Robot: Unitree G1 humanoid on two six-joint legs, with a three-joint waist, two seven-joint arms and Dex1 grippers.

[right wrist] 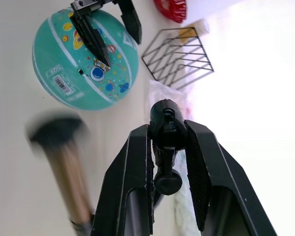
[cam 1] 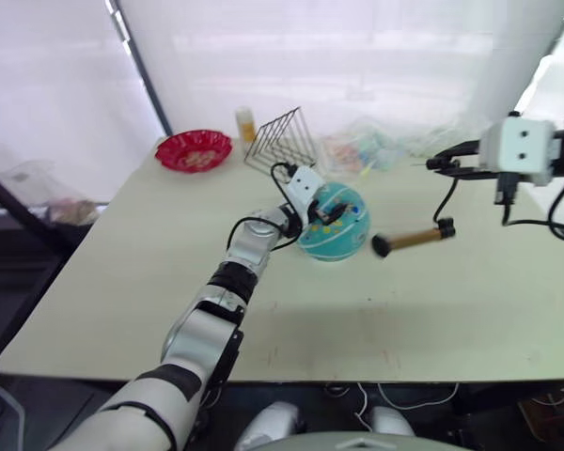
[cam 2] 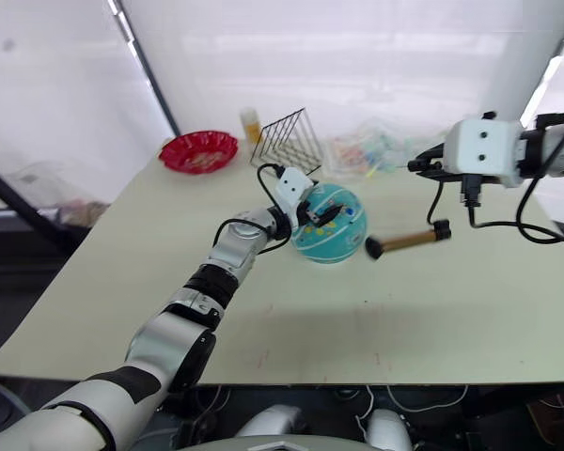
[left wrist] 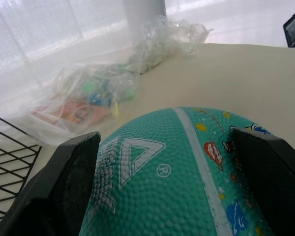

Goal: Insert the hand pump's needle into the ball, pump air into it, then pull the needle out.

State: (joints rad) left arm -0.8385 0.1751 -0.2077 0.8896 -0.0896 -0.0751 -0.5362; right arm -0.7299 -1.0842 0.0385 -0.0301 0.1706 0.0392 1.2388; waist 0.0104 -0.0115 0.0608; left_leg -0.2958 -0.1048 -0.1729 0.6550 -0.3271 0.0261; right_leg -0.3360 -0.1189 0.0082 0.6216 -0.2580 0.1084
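Observation:
The teal ball (cam 1: 336, 225) rests on the table just past its middle. My left gripper (cam 1: 327, 214) is shut on it, one black finger (left wrist: 64, 187) pressed to each side. The ball (right wrist: 83, 59) shows from above with those fingers on it. My right gripper (cam 1: 434, 163) hovers to the ball's right, above the table, shut on the needle's black fitting (right wrist: 167, 123). The thin pin (cam 2: 414, 165) points toward the ball. A black hose (cam 1: 445, 197) drops from the gripper to the brass hand pump (cam 1: 412, 241), which dangles low beside the ball and looks blurred (right wrist: 64, 157).
At the table's far side stand a red bowl (cam 1: 195, 150), a yellow bottle (cam 1: 246, 122), a black wire rack (cam 1: 282, 139) and clear plastic bags (cam 1: 367, 146) of small items. The near half of the table (cam 1: 357, 329) is bare.

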